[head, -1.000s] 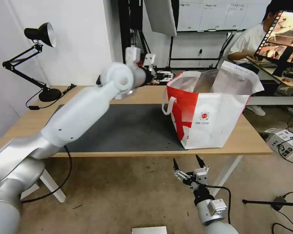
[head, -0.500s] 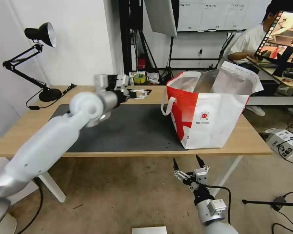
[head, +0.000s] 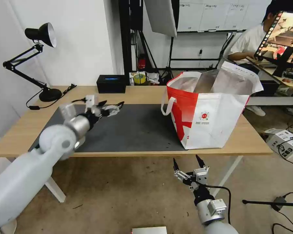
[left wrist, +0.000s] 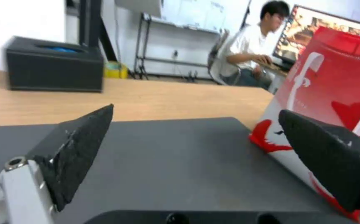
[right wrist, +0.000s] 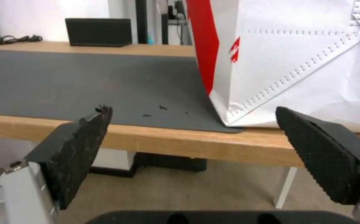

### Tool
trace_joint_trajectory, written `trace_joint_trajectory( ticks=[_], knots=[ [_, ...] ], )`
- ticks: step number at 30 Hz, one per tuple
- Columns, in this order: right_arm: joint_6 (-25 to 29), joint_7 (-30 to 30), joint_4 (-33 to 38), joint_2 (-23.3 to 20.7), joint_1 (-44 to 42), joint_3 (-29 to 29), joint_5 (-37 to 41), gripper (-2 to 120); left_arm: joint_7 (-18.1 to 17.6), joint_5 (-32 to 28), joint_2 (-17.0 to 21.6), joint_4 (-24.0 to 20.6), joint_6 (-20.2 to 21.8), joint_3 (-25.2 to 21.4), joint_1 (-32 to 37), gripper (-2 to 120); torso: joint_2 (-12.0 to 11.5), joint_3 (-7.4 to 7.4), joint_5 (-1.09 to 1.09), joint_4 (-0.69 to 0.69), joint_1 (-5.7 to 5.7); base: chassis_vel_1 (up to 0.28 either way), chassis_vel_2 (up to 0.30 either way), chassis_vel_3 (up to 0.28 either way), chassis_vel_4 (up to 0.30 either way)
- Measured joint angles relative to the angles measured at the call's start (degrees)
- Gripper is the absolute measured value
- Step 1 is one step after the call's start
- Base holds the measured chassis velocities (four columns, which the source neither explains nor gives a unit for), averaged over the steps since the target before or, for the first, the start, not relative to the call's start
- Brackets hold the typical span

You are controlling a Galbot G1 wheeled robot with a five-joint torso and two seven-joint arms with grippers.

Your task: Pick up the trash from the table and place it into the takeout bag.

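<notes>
The left tool (head: 112, 108) moves high over the dark grey mat (head: 133, 130) on the table (head: 247, 143), above the mat's far-left part, its two black fingers (left wrist: 78, 149) spread wide apart with nothing between them. It points across the mat toward the takeout bag (head: 211, 110), which stands upright and open on the right side of the table, well apart from this tool; the bag's near corner sits on the mat's right edge. In the left wrist view the bag's red side and a white loop handle (left wrist: 302, 81) show beyond the far finger. Silver lining shows inside the bag's open mouth (what lies within is hidden from the head view, so I cannot tell its contents).

The right tool (head: 187, 165) is held in front of the table's front edge, just in front of the bag's near corner, fingers pointing forward and held apart, gripping nothing. Its wrist view looks along the mat at a few small dark crumbs (right wrist: 163, 109) near the bag's base.

A black rectangular box (head: 111, 84) sits at the table's far edge, beyond the left tool, and a black desk lamp (head: 39, 61) stands at the far-left corner
</notes>
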Motion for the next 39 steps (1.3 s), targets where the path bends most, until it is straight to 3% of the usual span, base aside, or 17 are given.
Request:
trace_joint_trajectory(
  ticks=[2,3,10,18,28,39],
  knots=[
    [0.0,0.0,0.0,0.0,0.0,0.0,0.0,100,1.9,5.2,-1.4,-0.2,-5.0,-4.3,5.5,100,0.0,0.0,0.01,0.0,0.0,0.0,0.0,0.0,0.0],
    [0.0,0.0,0.0,0.0,0.0,0.0,0.0,100,1.9,5.2,-1.4,-0.2,-5.0,-4.3,5.5,100,0.0,0.0,0.01,0.0,0.0,0.0,0.0,0.0,0.0],
    [0.0,0.0,0.0,0.0,0.0,0.0,0.0,100,4.6,13.3,-7.0,-0.2,-17.4,-14.9,18.3,100,0.0,0.0,0.0,0.0,0.0,0.0,0.0,0.0,0.0],
    [0.0,0.0,0.0,0.0,0.0,0.0,0.0,100,5.4,19.8,-12.0,2.5,-25.7,-16.8,23.1,100,0.0,0.0,0.01,-0.02,0.0,0.0,0.0,0.0,0.0],
    [0.0,0.0,0.0,0.0,0.0,0.0,0.0,100,4.7,26.0,-18.6,3.5,-30.4,-20.1,29.5,100,0.0,0.0,0.01,0.0,0.0,0.0,0.0,0.0,0.0],
    [0.0,0.0,0.0,0.0,0.0,0.0,0.0,100,3.9,28.9,-22.1,4.1,-31.2,-23.1,36.1,100,0.0,0.0,0.01,0.0,0.0,0.0,0.0,0.0,0.0]
  ],
)
